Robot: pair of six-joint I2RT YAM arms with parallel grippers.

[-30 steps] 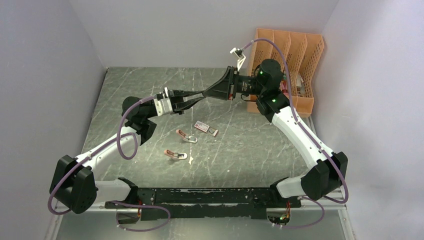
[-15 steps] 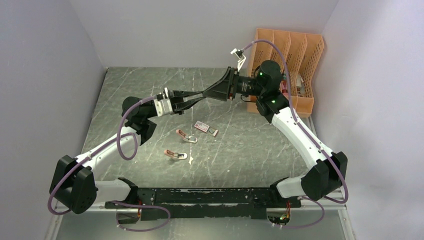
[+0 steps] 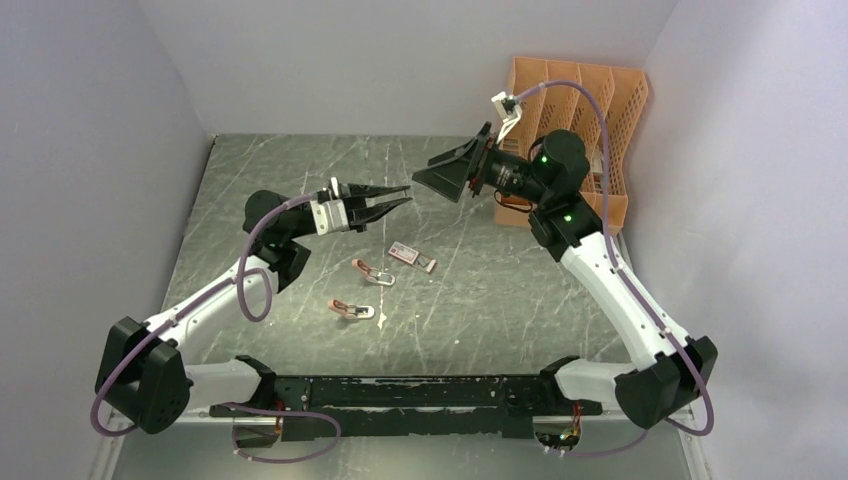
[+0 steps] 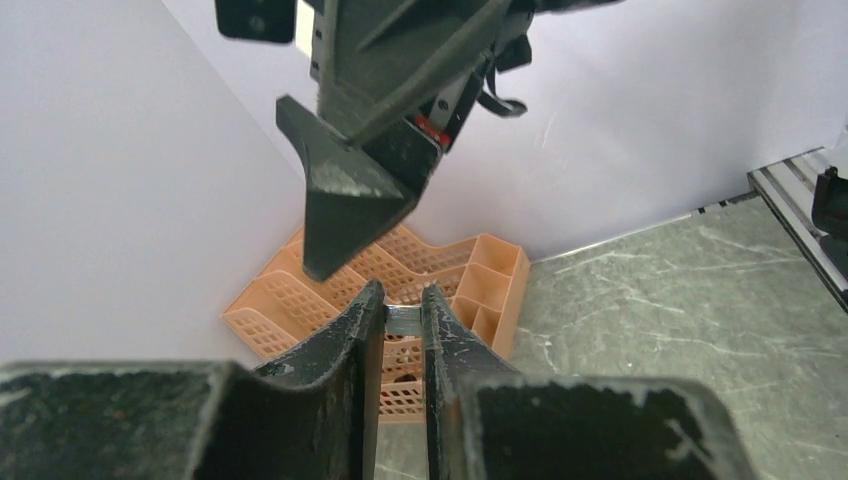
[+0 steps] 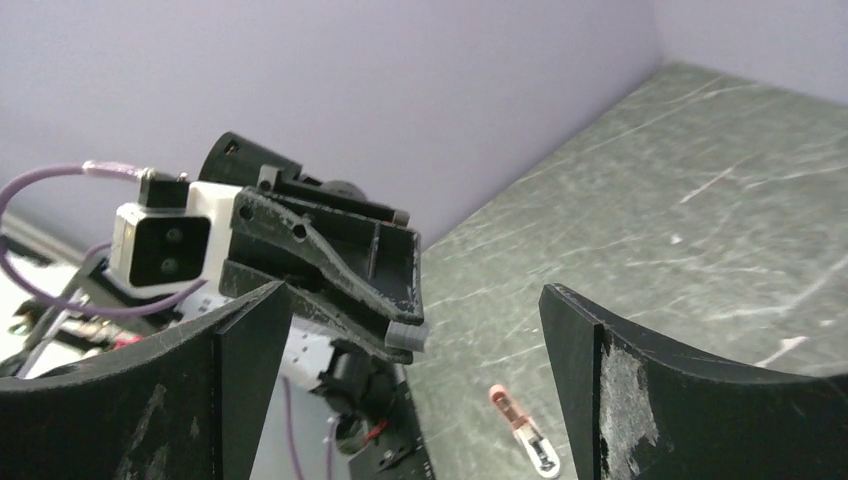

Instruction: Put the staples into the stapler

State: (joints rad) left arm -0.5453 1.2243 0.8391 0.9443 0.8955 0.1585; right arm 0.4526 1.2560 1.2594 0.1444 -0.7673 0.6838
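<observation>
L tool (image 3: 398,198) is clamping thin silvery staple strip (image 4: 403,320) at its tips, raised over dark marbled counter (image 3: 500,290). R tool (image 3: 430,180) is hanging nearby, fingers wide apart, gripping nothing. On counter, red-and-white cardboard staple box (image 3: 411,256) is lying beside salmon-pink mini stapler (image 3: 372,271)

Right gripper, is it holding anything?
No, the right gripper stands wide open, with nothing pinched between its fingers.

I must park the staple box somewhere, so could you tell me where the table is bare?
Bare table lies between the staple box and the right arm, and in the far-left corner beyond the left arm. It is crowded mid-table, where two staplers lie beside the box, and the orange organizer fills the far-right corner.
</observation>
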